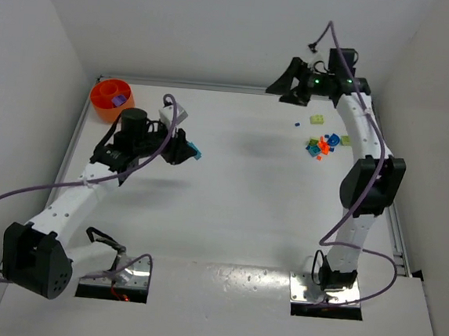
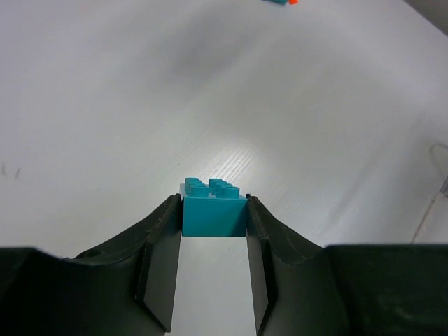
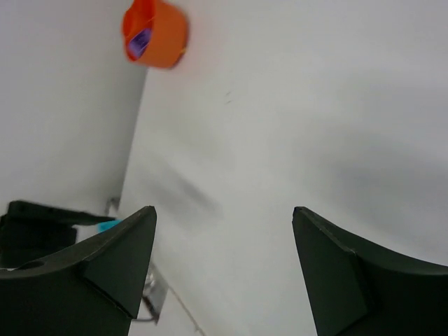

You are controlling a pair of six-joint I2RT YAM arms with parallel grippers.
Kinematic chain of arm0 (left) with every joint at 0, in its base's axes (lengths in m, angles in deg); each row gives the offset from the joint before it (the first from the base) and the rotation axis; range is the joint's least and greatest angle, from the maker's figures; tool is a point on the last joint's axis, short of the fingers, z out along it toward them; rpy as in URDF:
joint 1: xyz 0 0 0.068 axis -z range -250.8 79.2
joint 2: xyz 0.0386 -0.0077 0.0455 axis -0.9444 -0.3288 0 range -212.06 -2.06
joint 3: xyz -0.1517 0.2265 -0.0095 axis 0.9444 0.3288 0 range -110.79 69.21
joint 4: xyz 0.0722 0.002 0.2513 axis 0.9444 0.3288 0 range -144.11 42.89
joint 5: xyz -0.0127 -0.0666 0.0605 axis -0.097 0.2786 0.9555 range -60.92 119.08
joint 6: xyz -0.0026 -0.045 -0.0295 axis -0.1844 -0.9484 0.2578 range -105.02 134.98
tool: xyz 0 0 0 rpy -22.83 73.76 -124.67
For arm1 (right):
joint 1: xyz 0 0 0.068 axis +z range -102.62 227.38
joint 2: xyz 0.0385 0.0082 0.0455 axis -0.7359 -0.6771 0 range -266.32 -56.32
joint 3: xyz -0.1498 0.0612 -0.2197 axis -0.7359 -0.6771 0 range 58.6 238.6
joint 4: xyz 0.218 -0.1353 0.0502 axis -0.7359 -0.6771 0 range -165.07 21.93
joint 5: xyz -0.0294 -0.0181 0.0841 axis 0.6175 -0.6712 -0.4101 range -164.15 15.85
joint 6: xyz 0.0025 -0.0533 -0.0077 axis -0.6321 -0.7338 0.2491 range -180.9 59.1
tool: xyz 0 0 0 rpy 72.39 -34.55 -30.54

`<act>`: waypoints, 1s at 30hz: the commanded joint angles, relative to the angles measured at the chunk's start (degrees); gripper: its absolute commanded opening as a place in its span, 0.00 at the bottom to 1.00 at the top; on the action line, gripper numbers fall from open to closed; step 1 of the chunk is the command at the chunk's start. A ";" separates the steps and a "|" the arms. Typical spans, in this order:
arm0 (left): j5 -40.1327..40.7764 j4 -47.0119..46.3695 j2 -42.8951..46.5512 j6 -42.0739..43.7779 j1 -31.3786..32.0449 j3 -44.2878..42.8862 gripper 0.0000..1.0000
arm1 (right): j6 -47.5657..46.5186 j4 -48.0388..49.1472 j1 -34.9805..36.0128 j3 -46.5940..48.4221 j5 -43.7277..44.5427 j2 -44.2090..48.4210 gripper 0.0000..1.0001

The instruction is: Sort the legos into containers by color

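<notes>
We take this for the carry step: left fingers (image 2: 164, 238) clamp a small teal plastic brick (image 2: 213, 217) over the white desk (image 1: 237, 200), right fingers (image 3: 119, 259) spread empty, and next it wants the purple-holding round orange plastic bowl (image 1: 111, 95)

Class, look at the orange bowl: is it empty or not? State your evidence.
Not empty. A purple brick lies inside the orange bowl, visible over its rim.

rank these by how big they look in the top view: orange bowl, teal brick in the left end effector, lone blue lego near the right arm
1. orange bowl, by far the largest
2. teal brick
3. lone blue lego, a speck
</notes>
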 commanded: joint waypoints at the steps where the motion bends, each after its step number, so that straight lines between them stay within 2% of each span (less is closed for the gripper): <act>1: 2.70 3.57 3.92 1.39 -5.07 -1.33 0.12 | -5.32 -5.60 -1.71 2.89 5.78 2.72 0.79; 5: 8.75 9.46 3.41 1.91 -13.42 -7.56 0.12 | -11.66 -7.20 -2.24 0.71 10.71 3.59 0.79; 8: 7.90 17.00 -2.82 1.30 -22.47 -15.56 0.09 | -12.80 -5.97 -2.24 -2.64 13.96 5.09 0.79; 10: 7.19 17.82 -7.83 1.30 -28.00 -20.82 0.09 | -13.51 -5.97 -2.24 -2.64 15.02 5.70 0.79; 14: 7.81 18.70 -14.95 2.35 -33.90 -28.57 0.09 | -14.74 -6.50 -2.24 -2.64 16.43 5.18 0.79; 20: 8.51 18.70 -23.13 3.05 -37.43 -36.74 0.09 | -14.74 -6.50 -2.24 -3.26 16.43 5.18 0.80; 22: 5.72 18.70 -26.21 3.76 -39.44 -38.94 0.13 | -14.74 -5.98 -2.24 -3.87 15.91 5.18 0.80; 24: 5.18 18.70 -28.06 3.76 -40.07 -40.44 0.16 | -14.74 -5.97 -2.24 -4.48 15.11 5.18 0.80; 30: 6.31 17.03 -34.56 4.46 -40.60 -44.31 0.16 | -14.74 -5.36 -2.24 -5.63 14.06 5.18 0.80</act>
